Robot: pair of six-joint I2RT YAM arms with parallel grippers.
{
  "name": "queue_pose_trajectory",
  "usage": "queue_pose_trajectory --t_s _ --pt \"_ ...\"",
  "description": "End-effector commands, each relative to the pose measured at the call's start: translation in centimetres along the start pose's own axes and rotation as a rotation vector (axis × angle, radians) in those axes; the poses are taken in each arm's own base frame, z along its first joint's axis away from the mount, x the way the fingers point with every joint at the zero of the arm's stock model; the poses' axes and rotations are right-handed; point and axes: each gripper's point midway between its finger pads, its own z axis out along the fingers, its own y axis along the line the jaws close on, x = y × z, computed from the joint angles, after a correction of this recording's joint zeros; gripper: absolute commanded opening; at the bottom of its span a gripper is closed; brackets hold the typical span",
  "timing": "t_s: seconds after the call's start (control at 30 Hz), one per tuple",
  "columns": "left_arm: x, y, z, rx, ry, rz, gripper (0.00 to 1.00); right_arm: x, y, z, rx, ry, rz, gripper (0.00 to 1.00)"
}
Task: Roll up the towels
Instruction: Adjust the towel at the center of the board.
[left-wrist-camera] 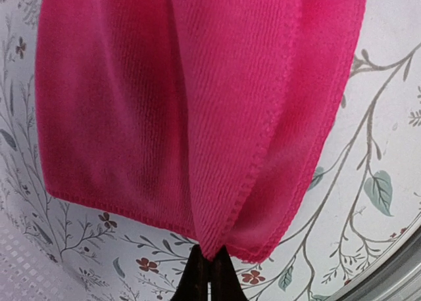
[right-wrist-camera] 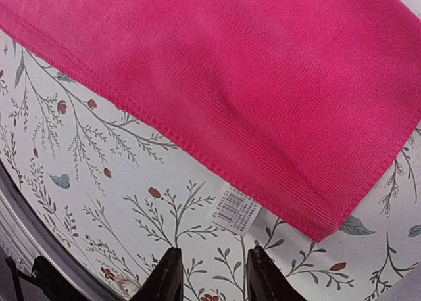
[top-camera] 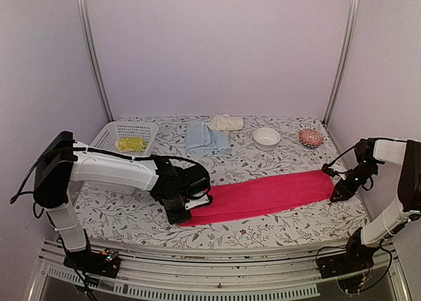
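A hot pink towel (top-camera: 270, 194) lies folded into a long strip across the front of the table. My left gripper (top-camera: 179, 209) is shut on the hem at its left end, and the pinched fold (left-wrist-camera: 209, 245) bunches up at the closed fingertips. My right gripper (top-camera: 341, 194) hangs open just off the towel's right end (right-wrist-camera: 263, 97), its fingertips (right-wrist-camera: 172, 265) apart over the bare cloth near a white barcode label (right-wrist-camera: 235, 211). A yellow-green towel (top-camera: 131, 144) sits in a white basket (top-camera: 141, 128). A light blue towel (top-camera: 205, 137) and a cream towel (top-camera: 225, 122) lie at the back.
A white bowl (top-camera: 266, 137) and a red-patterned round object (top-camera: 310, 138) stand at the back right. The floral table covering (top-camera: 276, 163) spans the whole surface. Metal frame posts rise at the back corners, and the table's rail runs along the near edge.
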Motion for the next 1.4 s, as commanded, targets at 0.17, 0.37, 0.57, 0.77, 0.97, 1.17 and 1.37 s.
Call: queue_pose_trajectory --t_s 0.17,0.37,0.57,0.77,0.97,1.17,1.37 --pt "-0.5 1.5 -3.5 -0.072 -0.053 0.003 0.0 2.4 1.4 -0.3 0.012 0.073 -0.15 0.36" --pt "-0.4 2.0 -3.4 -0.099 -0.041 0.0 0.0 2.3 -2.5 -0.6 0.196 0.115 -0.185 0.36" --pt "-0.5 2.7 -4.6 -0.13 -0.059 -0.01 0.0 1.8 -4.4 0.1 0.236 0.119 -0.175 0.36" --pt "-0.4 3.0 -4.8 -0.147 -0.053 -0.006 0.0 1.3 -6.1 0.6 0.28 0.12 -0.163 0.36" --pt "-0.3 3.1 -4.4 -0.157 -0.039 -0.002 0.0 1.0 -5.9 2.0 0.224 0.115 -0.161 0.27" --pt "-0.2 1.8 -4.9 -0.113 -0.057 0.033 0.0 1.8 -5.5 2.0 0.218 0.149 -0.173 0.06" --pt "1.1 -1.3 -4.0 -0.034 -0.055 0.153 0.0 2.5 -5.5 1.7 0.241 0.177 -0.197 0.04"
